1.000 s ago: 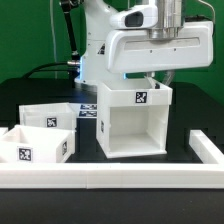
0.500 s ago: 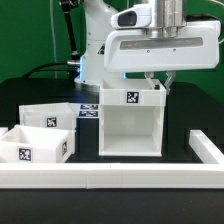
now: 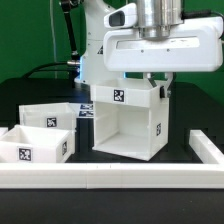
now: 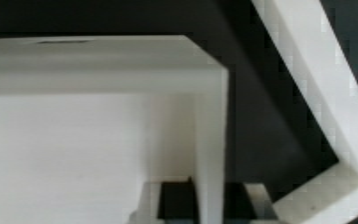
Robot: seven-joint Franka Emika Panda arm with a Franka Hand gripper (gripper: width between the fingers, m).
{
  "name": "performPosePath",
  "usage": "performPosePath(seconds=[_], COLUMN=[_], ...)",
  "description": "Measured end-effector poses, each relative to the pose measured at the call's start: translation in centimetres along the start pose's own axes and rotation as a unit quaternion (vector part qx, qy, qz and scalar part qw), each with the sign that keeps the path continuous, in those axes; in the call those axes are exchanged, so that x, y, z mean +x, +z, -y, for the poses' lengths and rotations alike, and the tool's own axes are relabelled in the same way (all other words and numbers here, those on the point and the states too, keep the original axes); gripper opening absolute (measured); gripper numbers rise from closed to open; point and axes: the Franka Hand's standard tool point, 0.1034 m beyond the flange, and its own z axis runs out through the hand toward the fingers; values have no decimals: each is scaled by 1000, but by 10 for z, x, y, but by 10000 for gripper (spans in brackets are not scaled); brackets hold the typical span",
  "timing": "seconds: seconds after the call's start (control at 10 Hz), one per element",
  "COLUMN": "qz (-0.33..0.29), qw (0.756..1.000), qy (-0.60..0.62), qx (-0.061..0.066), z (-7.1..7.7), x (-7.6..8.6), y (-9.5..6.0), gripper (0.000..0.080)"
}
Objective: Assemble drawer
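Black bench point(image 3: 185, 120) fills the scene, with a green panel behind it. Over it stands the white robot arm point(image 3: 150, 40), its broad wrist block hanging above the middle of the bench.

Below the wrist is the drawer housing point(image 3: 125, 125), a white open-fronted cube at mid-bench. It is turned a little, so its hollow front and the side wall on the exterior view's right both show. Whether its base rests fully on the bench cannot be told. It carries one square tag point(image 3: 119, 96) on its upper front edge and another on that side wall.

A long white rail point(image 3: 110, 178) runs along the near edge of the bench and turns up the exterior view's right.

Toward the exterior view's left, apart from the housing, are two shallow trays one behind the other: the far tray point(image 3: 45, 113) and the near tray point(image 3: 35, 148), each with a tag on its front. The marker board point(image 3: 84, 110) lies flat between the far tray and the housing, partly hidden.

The end effector point(image 3: 158, 90) is at the housing's upper edge on the exterior view's right. In the wrist view, the end effector point(image 4: 215, 200) has its dark fingers point(image 4: 256, 203) narrow, one on each side of the thin housing wall, clamping it.
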Motion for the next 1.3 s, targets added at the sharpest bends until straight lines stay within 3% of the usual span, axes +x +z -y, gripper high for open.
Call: performPosePath(seconds=[0.1,0.6,1.1,1.3], qz=[3,14,39,43], qw=[998,980,905,908], qy=[57,197,422,415], qx=[8,15,41,43], z=[1,6,19,33], x=[2,-5,19,24], y=[-1,1,8,11], gripper=[38,38,38,38])
